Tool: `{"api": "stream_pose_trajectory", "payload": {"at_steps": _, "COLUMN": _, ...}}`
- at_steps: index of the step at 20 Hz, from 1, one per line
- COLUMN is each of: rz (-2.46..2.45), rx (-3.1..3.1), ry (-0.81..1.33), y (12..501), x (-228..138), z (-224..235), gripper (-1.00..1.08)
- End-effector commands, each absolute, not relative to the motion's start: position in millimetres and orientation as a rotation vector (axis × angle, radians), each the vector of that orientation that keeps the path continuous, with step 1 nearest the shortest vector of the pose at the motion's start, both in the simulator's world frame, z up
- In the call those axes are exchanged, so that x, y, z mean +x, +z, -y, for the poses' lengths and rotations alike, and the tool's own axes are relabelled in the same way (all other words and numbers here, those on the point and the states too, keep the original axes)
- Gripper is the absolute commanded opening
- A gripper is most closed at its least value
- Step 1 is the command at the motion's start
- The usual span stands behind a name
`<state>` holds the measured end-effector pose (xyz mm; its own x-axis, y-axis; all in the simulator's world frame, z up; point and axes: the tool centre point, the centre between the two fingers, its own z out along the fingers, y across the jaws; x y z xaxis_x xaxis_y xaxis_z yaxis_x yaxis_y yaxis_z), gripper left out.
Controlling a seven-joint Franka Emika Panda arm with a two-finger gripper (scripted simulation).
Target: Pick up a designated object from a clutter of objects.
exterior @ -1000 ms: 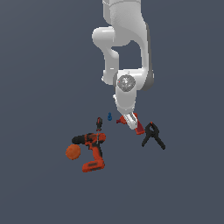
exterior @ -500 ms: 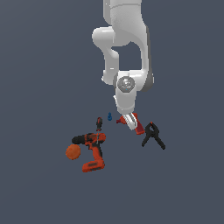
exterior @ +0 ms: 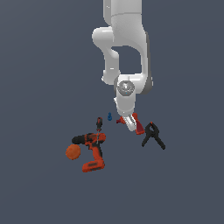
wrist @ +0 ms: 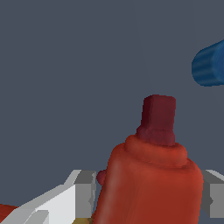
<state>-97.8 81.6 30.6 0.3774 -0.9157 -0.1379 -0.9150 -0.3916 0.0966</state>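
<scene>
Slightly lower than earlier: claw (exterior: 127, 123) down over small red drill (exterior: 136, 124), fingers (wrist: 83, 194) flanking its body (wrist: 151, 183), open round it; blue piece (wrist: 210, 64) just beyond.

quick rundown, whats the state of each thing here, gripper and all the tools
gripper: down at the small red drill, fingers on either side of its body; a firm clamp cannot be confirmed
small red drill: between the fingers, low among the clutter
large orange-red drill: lying on its side, untouched
orange ball: resting beside the large drill
black clamp: lying free, jaws shut
blue piece: standing apart
small dark tool: untouched
</scene>
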Motion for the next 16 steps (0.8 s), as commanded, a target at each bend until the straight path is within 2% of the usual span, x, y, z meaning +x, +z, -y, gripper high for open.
{"api": "stream_pose_trajectory", "payload": {"at_steps": 1, "rz": 1.731, "rx": 2.603, "ry": -0.266, "y": 29.5, "x": -98.2, "z": -81.5, "gripper": -1.00}}
{"api": "stream_pose_trajectory", "payload": {"at_steps": 16, "rz": 1.731, "rx": 2.604, "ry": -0.263, "y": 40.4, "x": -91.7, "z": -84.9, "gripper": -1.00}}
